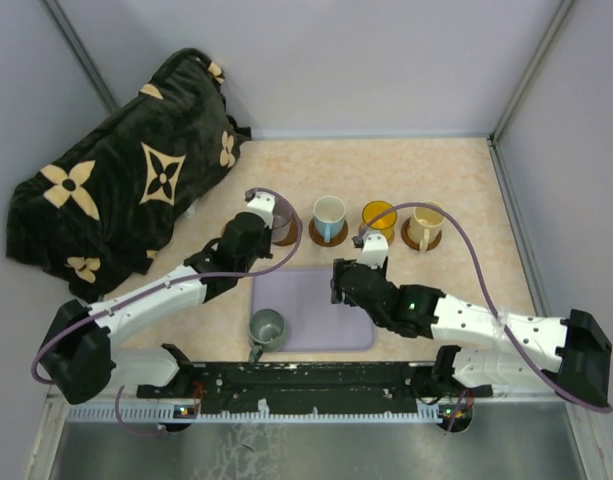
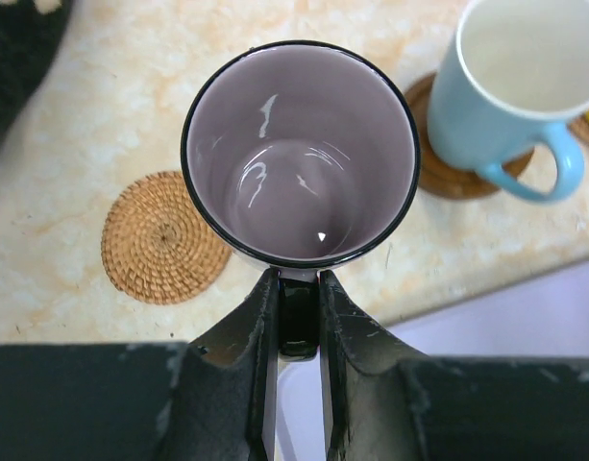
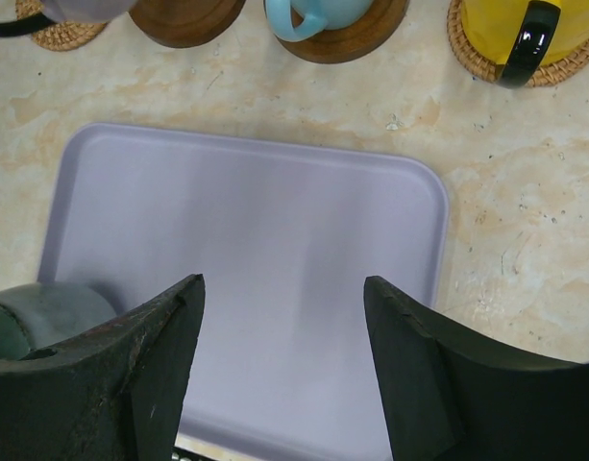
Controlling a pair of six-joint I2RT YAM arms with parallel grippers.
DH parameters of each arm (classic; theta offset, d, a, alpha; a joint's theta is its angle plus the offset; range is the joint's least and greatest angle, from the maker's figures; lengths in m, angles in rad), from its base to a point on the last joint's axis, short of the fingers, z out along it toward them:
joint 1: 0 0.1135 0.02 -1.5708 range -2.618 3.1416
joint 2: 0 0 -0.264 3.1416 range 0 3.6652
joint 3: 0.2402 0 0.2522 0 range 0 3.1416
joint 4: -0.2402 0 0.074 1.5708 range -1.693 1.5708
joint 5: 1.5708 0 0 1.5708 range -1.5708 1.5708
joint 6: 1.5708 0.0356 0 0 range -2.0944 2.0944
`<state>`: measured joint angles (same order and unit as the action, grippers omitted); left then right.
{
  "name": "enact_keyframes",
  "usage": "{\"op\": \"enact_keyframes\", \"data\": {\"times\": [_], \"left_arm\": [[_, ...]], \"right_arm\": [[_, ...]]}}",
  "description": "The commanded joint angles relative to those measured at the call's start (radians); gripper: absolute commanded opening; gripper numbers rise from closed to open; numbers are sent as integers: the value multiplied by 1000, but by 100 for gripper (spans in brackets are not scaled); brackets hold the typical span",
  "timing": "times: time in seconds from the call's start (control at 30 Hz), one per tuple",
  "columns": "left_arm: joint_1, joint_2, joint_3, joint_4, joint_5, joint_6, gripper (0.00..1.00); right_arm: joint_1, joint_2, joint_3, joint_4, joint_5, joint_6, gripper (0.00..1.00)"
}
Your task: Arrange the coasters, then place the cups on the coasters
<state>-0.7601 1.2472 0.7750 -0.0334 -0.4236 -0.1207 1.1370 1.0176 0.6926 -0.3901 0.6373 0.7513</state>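
Observation:
My left gripper point(image 2: 299, 280) is shut on the black handle of the smoky purple-grey cup point(image 2: 301, 154), which it holds upright. A bare tan woven coaster point(image 2: 162, 237) lies just left of that cup. From above the cup point(image 1: 279, 216) overlaps a dark coaster point(image 1: 289, 238). The white cup with the blue handle point(image 1: 329, 215), the yellow-orange cup point(image 1: 378, 216) and the cream cup point(image 1: 426, 225) each stand on a coaster in one row. My right gripper point(image 3: 284, 288) hangs open over the lavender tray point(image 3: 275, 221). The grey-green cup point(image 1: 267, 328) stands on the tray's near left corner.
A black plush cushion with tan flower patterns point(image 1: 116, 185) fills the back left of the table. Grey walls close in the back and both sides. A dark wooden coaster point(image 3: 184, 19) lies bare left of the blue-handled cup point(image 3: 318, 12).

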Motion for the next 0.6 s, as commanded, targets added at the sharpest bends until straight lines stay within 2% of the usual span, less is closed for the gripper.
{"op": "enact_keyframes", "data": {"times": [0.0, 0.3, 0.57], "left_arm": [[-7, 26, 14, 235, -138, -45, 0], [-6, 115, 2, 357, -202, -106, 0], [-5, 176, 7, 402, -216, -148, 0]], "right_arm": [[12, 9, -5, 23, 41, -10, 68], [11, 14, -3, 14, 50, 6, 68], [12, 19, -7, 10, 49, 20, 68]]}}
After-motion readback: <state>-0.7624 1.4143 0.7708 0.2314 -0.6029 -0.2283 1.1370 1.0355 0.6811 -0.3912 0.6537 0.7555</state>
